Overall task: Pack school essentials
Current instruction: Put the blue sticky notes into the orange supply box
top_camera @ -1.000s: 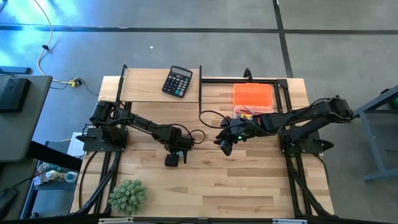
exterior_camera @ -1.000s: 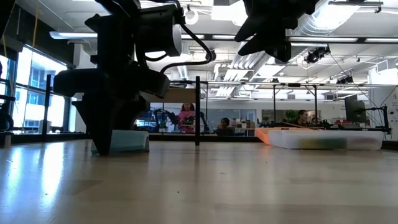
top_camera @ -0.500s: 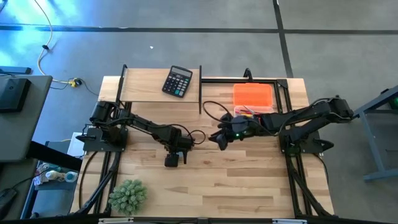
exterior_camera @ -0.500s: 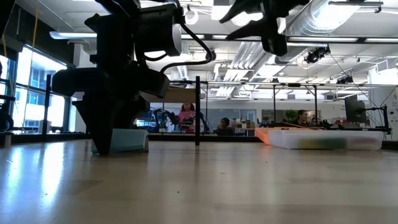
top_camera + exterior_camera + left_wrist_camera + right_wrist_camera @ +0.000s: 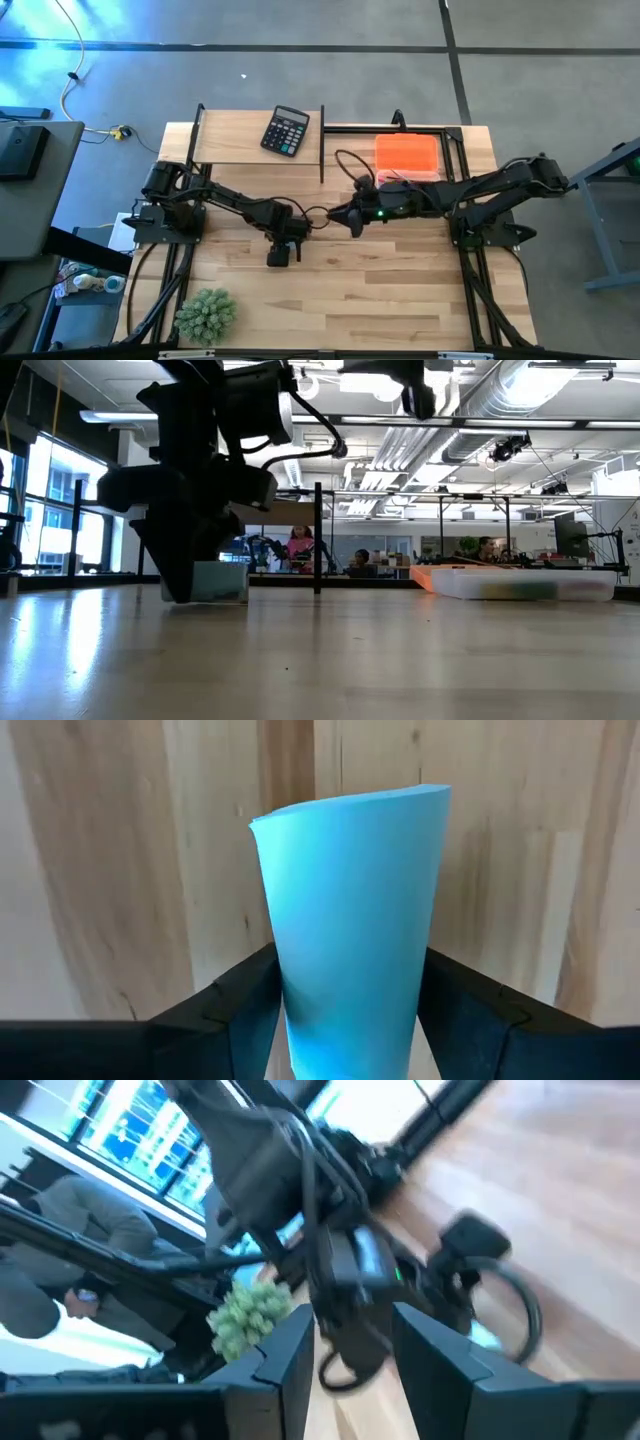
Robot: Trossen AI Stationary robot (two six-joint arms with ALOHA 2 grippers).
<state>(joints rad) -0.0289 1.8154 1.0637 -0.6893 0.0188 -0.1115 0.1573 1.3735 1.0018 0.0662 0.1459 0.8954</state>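
The pale blue note pad (image 5: 350, 870) lies on the wooden table (image 5: 380, 290) at mid-left, between the down-pointing fingers of my left gripper (image 5: 350, 960), which is shut on it. In the low view the pad (image 5: 222, 581) shows under the left gripper (image 5: 185, 565). My right gripper (image 5: 345, 215) hangs high above the table's middle, nearly level, pointing at the left arm. It is open, with nothing between its fingers (image 5: 290, 1355). A clear box (image 5: 520, 584) with an orange lid (image 5: 407, 154) sits at the far right and holds small stationery. My left gripper pinches the note pad by its two long side edges (image 5: 292, 995) between its two fingers, from above, pointing down. The fingers lie across the pad. The pad's face bows up between them, and its underside rests on the table.
A black calculator (image 5: 286, 131) lies at the far edge, left of a thin upright post (image 5: 318, 540). A spiky green plant (image 5: 206, 315) stands at the near left corner. Bare wood stretches across the table's near half.
My right gripper has risen and tipped up from slanting down to nearly level, rolling as it went and swinging toward the left arm. The note pad under my left gripper has shifted a little toward the table's right while staying on the table.
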